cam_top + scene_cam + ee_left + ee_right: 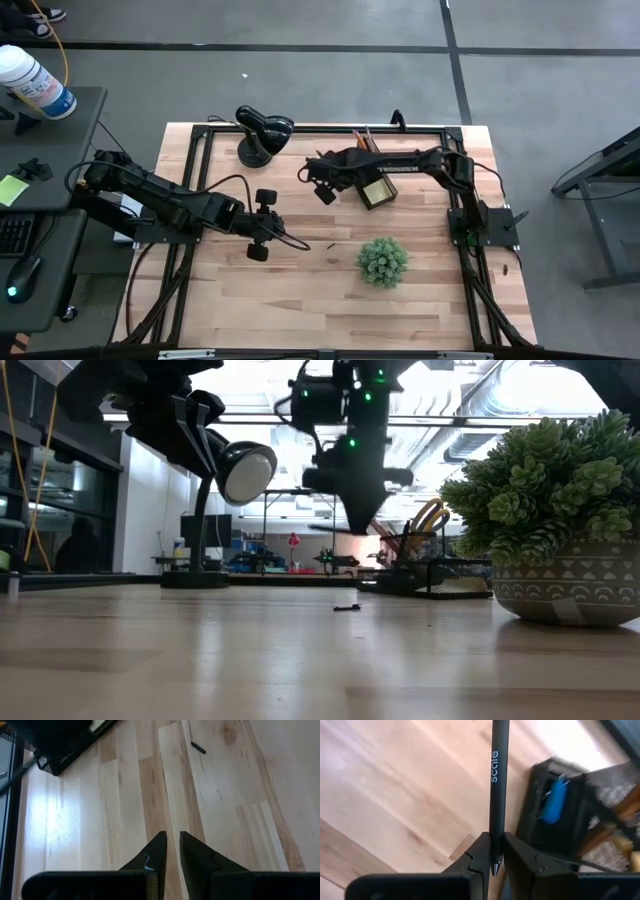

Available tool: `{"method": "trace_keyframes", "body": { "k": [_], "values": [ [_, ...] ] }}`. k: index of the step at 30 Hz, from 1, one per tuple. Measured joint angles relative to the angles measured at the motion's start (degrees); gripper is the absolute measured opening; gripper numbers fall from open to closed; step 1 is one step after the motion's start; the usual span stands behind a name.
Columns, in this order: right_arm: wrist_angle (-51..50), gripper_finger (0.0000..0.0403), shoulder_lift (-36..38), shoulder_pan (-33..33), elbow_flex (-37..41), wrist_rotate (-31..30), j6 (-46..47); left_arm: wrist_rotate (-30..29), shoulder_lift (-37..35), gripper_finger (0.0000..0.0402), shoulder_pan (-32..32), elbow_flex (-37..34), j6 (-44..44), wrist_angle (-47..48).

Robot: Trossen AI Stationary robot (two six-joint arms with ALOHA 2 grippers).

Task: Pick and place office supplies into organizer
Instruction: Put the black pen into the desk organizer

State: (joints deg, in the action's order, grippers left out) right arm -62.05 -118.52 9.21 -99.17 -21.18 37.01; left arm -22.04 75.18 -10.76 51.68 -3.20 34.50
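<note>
Right wrist view gives us our right gripper (492, 851) with its jaws clamped on a black pen (496, 780), whose tip pokes out just behind the fingertips while the barrel runs forward past them. Beside that barrel we see the organizer (570, 815), a blue item (554, 802) in one compartment. Our left gripper (172, 851) hangs over bare table (125, 810), jaws nearly closed on nothing; a small black piece (198, 747) lies well ahead.

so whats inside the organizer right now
In the organizer: a blue item, yellow-handled scissors, pencils. There is also a pad of yellow sticky notes.
</note>
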Motion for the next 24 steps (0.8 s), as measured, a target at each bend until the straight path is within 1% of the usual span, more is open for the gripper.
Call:
{"method": "trace_keyframes", "body": {
  "k": [3,6,9,12,16,20,24],
  "values": [
    [-2.77,0.0044,0.02,0.39,-3.41,-2.61,-1.25,0.00,0.00,0.0042,0.02,0.00,0.00,0.00],
    [-5.87,0.0036,0.10,1.48,-6.61,-5.99,-2.90,0.00,0.00,0.0042,0.00,0.00,0.00,0.00],
    [-9.82,0.0031,0.13,3.44,-8.60,-8.26,-4.23,-0.02,0.00,0.0042,0.02,0.00,0.00,0.01],
    [-14.22,0.0037,0.13,5.93,-9.81,-10.05,-5.18,-0.01,0.00,0.0042,0.00,0.00,0.00,0.04],
    [-19.09,0.0045,0.84,8.71,-10.52,-10.90,-7.22,-0.01,0.00,0.0042,0.00,0.00,0.01,0.10],
    [-23.08,0.0034,4.43,9.97,-10.56,-11.70,-9.16,-0.02,0.00,0.0042,0.00,0.00,0.02,0.44],
    [-27.25,0.0028,8.32,10.78,-10.63,-8.31,-11.42,-0.05,0.00,0.0042,0.00,-0.01,0.02,0.46]
  ]
}}
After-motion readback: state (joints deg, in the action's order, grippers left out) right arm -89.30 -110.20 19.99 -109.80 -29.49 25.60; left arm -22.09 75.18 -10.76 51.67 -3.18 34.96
